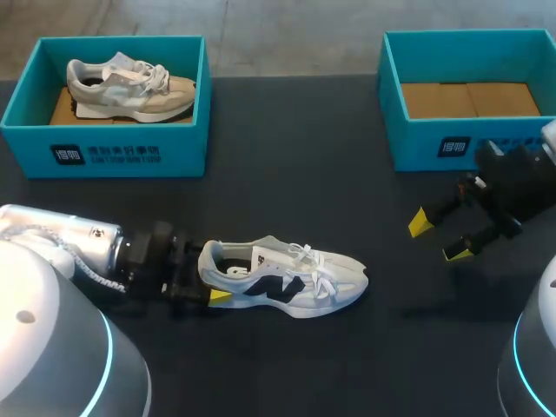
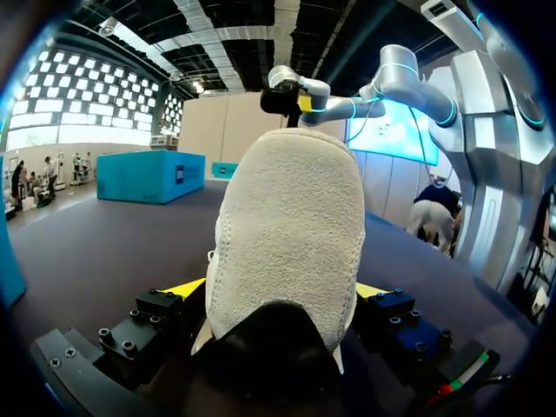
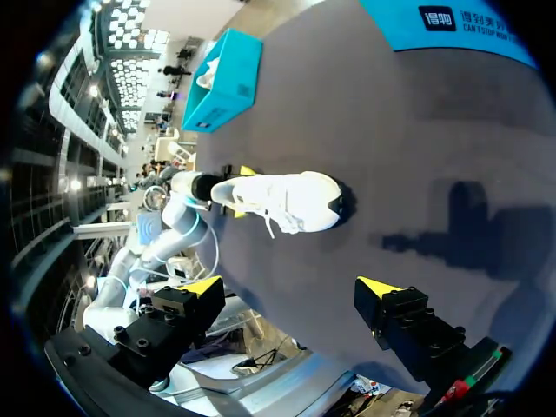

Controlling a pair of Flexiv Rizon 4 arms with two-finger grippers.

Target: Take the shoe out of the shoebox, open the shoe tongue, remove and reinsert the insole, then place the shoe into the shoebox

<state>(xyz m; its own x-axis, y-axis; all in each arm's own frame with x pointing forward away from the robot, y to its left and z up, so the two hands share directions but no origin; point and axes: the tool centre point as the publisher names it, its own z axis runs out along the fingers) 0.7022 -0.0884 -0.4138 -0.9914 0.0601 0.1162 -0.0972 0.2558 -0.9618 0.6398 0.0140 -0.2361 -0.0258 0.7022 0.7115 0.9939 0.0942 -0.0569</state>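
While our left arm (image 1: 78,248) lies low along the table (image 1: 287,191), our left gripper (image 1: 208,276) clamps the heel of the white shoe (image 1: 295,278) standing mid-table. Our right gripper (image 1: 439,236) hangs wide open and empty near the right shoebox (image 1: 434,143). We count two shoes and two teal shoeboxes: the left shoebox (image 1: 122,152) holds the beige shoe (image 1: 130,87).

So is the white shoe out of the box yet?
Out. The white shoe stands sole-down on the table, heel in the left gripper; the right shoebox shows only its cardboard floor.
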